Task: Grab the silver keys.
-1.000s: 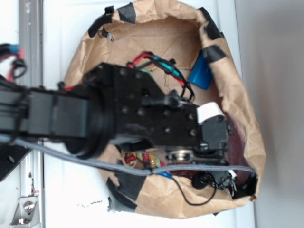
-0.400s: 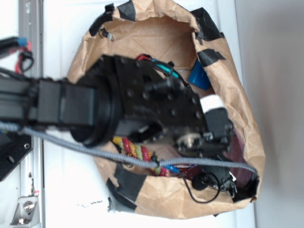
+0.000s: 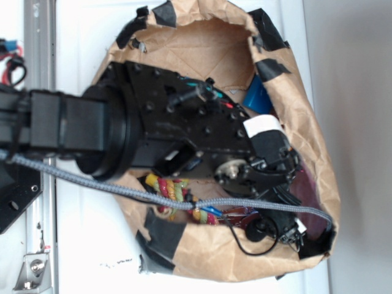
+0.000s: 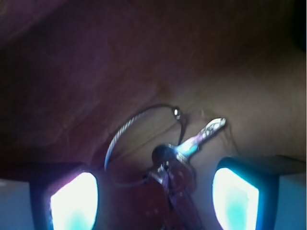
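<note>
A white tabletop point(image 3: 86, 245) is lying under bright light, a grey metal rail point(image 3: 40, 46) running along its left edge.

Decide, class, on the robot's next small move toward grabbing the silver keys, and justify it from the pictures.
Probably ease the tool straight down, then close. In the wrist view its open fingers flank the silver keys, which lie between them but apparently not yet fully within reach.
</note>
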### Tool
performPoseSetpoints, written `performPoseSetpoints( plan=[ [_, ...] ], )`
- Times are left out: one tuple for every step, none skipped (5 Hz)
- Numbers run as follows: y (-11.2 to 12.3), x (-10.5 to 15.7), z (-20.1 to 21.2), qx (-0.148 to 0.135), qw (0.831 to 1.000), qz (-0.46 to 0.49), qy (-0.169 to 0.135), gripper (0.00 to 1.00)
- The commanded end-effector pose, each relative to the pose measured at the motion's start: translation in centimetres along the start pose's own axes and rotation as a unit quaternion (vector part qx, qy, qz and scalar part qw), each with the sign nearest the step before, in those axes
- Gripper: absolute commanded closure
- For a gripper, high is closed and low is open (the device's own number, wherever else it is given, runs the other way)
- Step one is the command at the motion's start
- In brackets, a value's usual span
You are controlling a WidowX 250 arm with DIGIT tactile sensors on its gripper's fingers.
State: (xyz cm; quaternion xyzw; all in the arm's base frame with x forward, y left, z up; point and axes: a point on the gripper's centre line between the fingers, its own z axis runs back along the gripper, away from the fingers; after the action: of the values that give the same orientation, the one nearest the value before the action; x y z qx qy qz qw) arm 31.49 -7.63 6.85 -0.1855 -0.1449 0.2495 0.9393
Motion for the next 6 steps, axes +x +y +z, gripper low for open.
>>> performPoseSetpoints(
  plan=[
    [-2.6, 0.4, 0.2, -0.003, 0.999, -0.01, -0.04, 0.0],
    [-2.5, 1.0, -0.9, 0.028, 0.998, -0.009, -0.059, 0.0],
    [-2.0, 1.6, -1.3, 0.048, 0.996, -0.003, -0.074, 0.34],
    [-1.8, 1.8, -1.1, 0.047, 0.995, -0.002, -0.082, 1.0],
    [-1.7, 2.1, -0.4, 0.041, 0.996, 0.004, -0.074, 1.0],
    [-1.3, 2.5, 0.9, 0.048, 0.997, 0.007, -0.058, 1.0]
  ],
)
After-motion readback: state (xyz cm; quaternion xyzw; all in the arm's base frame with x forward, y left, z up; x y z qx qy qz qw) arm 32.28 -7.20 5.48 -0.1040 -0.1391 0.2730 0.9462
